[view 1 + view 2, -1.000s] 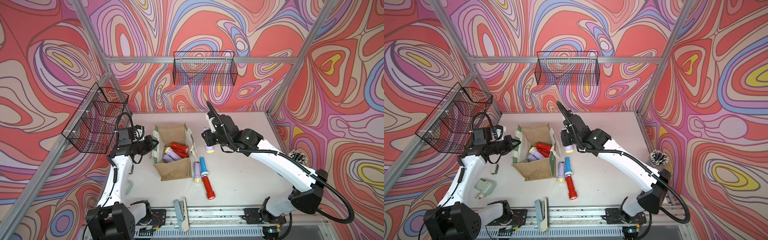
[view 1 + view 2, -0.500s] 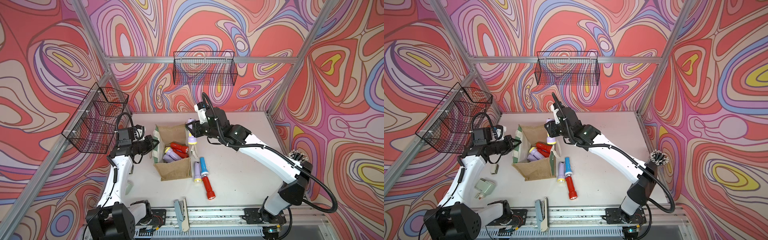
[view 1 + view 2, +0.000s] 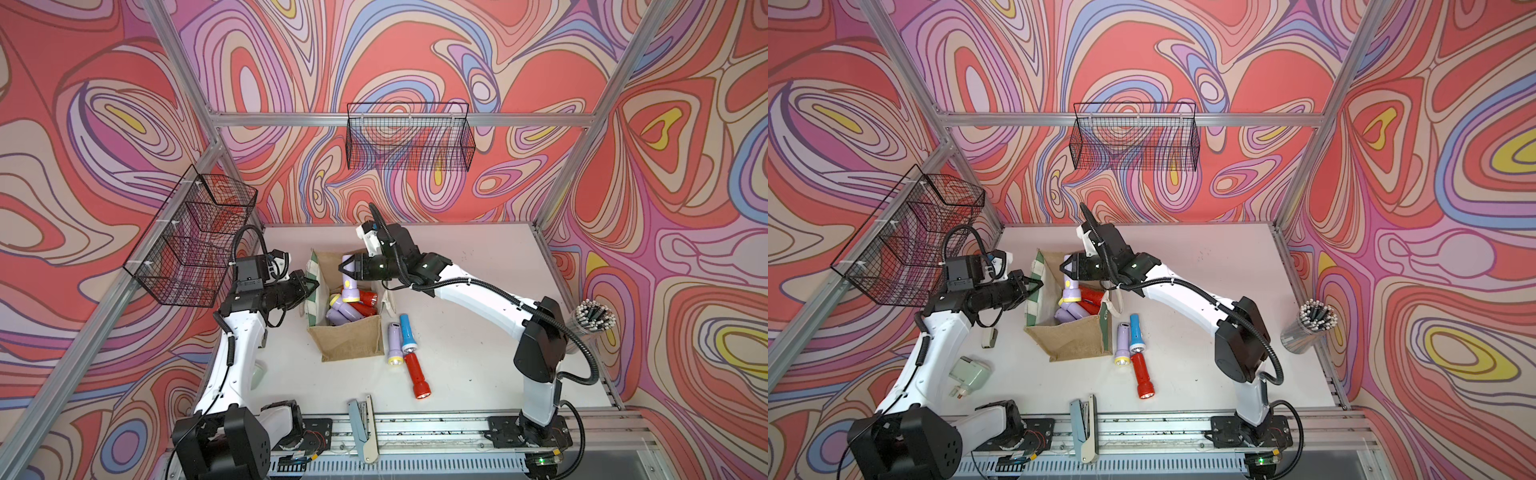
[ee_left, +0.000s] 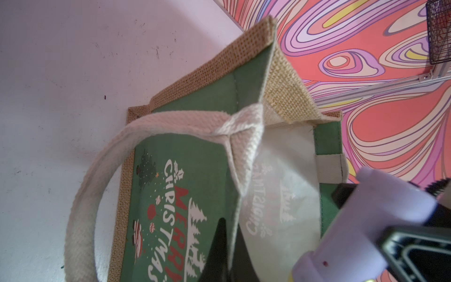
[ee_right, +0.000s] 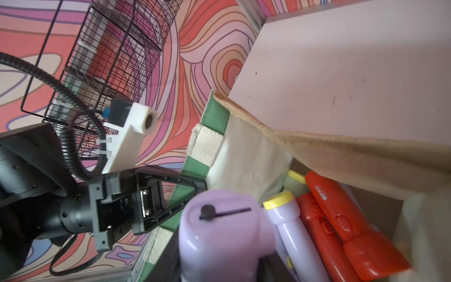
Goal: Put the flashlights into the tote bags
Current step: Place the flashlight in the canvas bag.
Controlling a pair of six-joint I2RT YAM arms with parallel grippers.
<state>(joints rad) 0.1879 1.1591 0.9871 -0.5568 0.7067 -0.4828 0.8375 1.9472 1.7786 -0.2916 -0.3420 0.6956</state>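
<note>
A robot lab test cell: aluminium frame (image 3: pixel 399 119), swirl-printed walls (image 3: pixel 415 62), arms (image 3: pixel 478 293) on a base rail (image 3: pixel 436 424).

The white tabletop (image 3: pixel 478 266) carries the bag (image 3: pixel 351 343). Just beside it lie a lilac torch (image 3: pixel 394 343), a blue torch (image 3: pixel 407 332) and a red torch (image 3: pixel 417 374). A stapler (image 3: pixel 361 419) lies at its front edge, a plug (image 3: pixel 969 374) to the left.

Right arm (image 3: pixel 478 295) swung from beside tote bag (image 3: pixel 347 340) to over its mouth, held lilac flashlight (image 3: pixel 350 289) now lens-down inside

Bright even light, blurred wrist-view foregrounds
</note>
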